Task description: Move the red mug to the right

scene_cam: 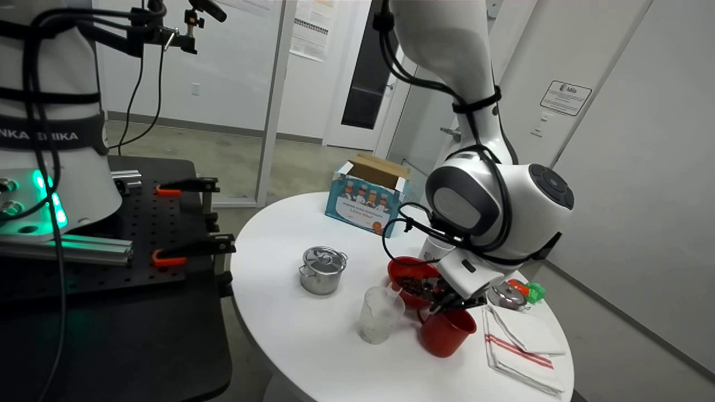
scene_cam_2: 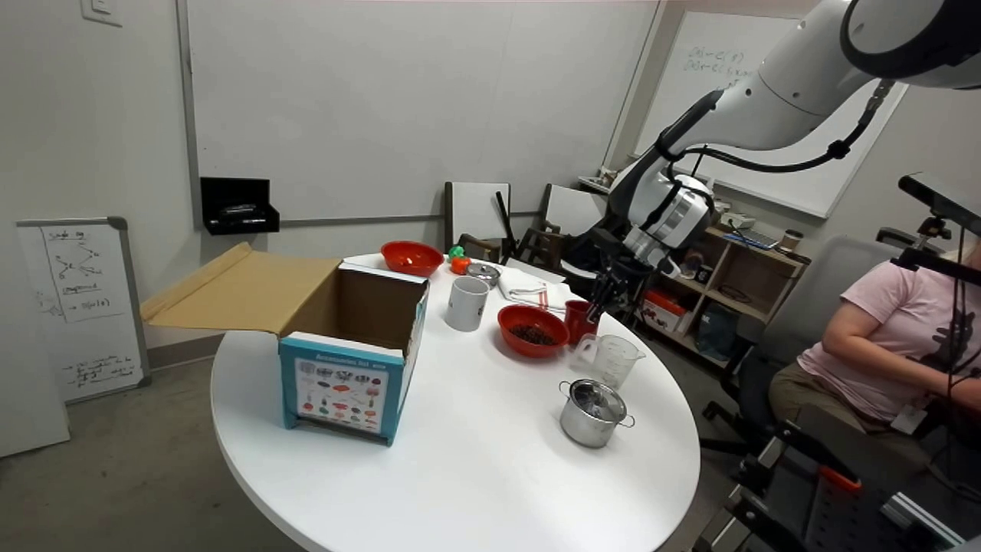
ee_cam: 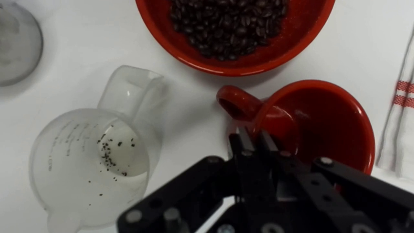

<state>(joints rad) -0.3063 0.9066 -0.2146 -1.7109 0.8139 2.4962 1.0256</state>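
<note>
The glossy red mug (scene_cam: 445,335) is on the white table (scene_cam: 329,354), with its handle towards the red bowl. It also shows in an exterior view (scene_cam_2: 580,319), partly behind the gripper. In the wrist view I look down into the mug (ee_cam: 333,119), and it looks empty. My gripper (ee_cam: 254,139) has one finger inside the mug and one outside, close together on the rim just below the handle. The fingers are shut on the mug's wall. The mug is not raised off the table.
A wide red bowl (ee_cam: 226,69) of dark beans stands close beside the mug's handle. A clear measuring jug (ee_cam: 93,161) stands on the mug's handle side. A folded white towel (scene_cam: 525,363), a lidded steel pot (scene_cam: 323,273), a white mug (scene_cam_2: 467,305) and an open box (scene_cam_2: 345,391) are also there.
</note>
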